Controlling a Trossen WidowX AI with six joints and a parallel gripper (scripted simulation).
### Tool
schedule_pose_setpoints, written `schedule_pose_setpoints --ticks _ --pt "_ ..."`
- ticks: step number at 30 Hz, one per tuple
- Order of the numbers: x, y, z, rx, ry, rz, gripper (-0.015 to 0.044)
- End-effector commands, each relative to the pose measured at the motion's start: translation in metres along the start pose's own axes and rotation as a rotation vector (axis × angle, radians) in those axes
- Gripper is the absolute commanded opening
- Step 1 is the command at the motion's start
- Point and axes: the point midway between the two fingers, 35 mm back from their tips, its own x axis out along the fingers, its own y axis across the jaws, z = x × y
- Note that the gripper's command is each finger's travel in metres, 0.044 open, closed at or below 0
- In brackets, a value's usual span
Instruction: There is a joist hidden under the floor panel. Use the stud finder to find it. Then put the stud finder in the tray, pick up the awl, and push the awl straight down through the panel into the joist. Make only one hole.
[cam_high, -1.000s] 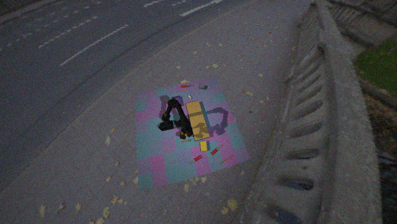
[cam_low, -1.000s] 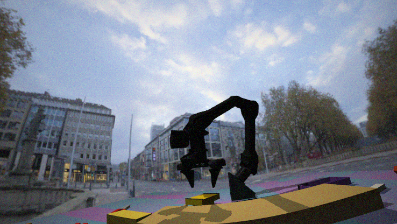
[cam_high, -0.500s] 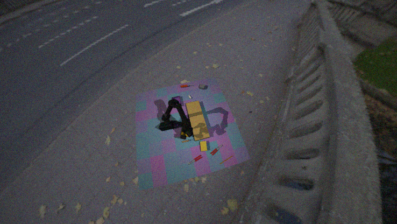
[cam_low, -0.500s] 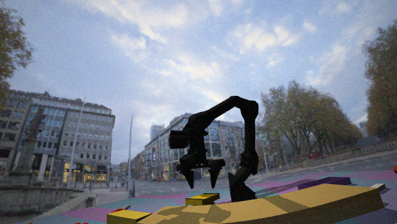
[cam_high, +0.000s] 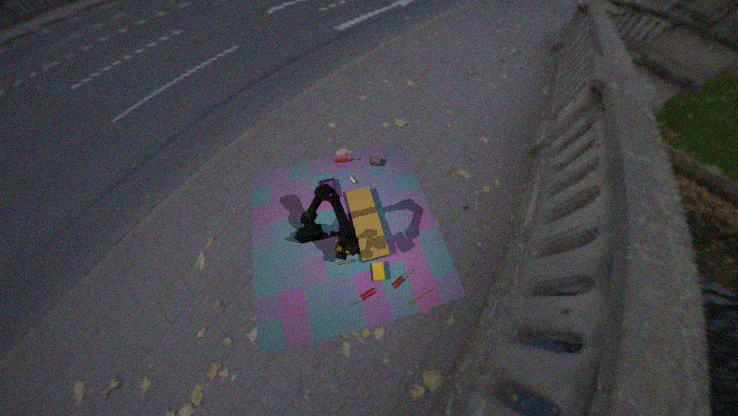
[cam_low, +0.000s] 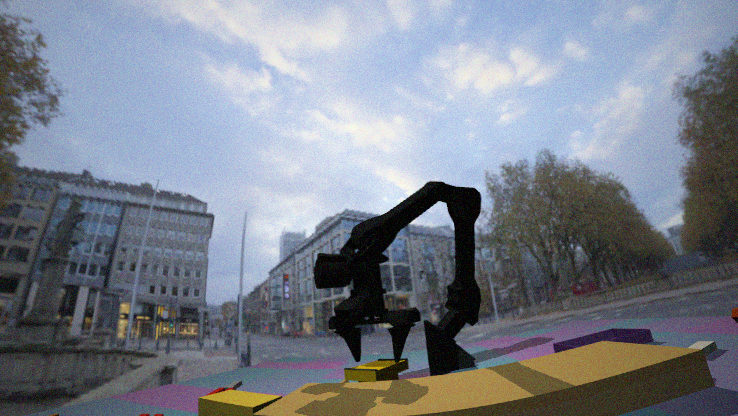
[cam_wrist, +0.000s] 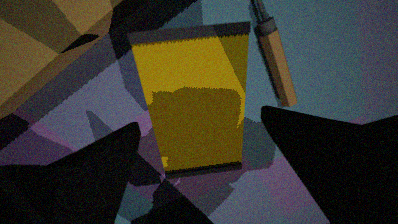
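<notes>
My gripper is open and empty, pointing down. Its fingertips are just above the yellow stud finder, one finger to each side in the wrist view. The stud finder has dark ends and lies beside the tan floor panel. The awl, with a wooden handle and metal shaft, lies next to the stud finder, outside the fingers. The purple tray is beside the panel's far end. The joist is hidden.
A yellow block sits off the panel's near end. Two red-handled tools and a thin orange stick lie past it. An orange-handled tool, a grey block and a small white piece lie at the far end.
</notes>
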Motion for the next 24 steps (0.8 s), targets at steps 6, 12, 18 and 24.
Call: schedule_pose_setpoints --ticks 6,12,18,24 --pt "0.017 0.001 -0.001 0.008 0.009 0.010 0.0440" --pt "0.023 0.002 -0.002 0.008 0.010 0.010 0.0414" --pt "0.023 0.002 -0.002 0.008 0.010 0.010 0.0335" --pt "0.023 0.002 -0.002 0.008 0.010 0.010 0.0295"
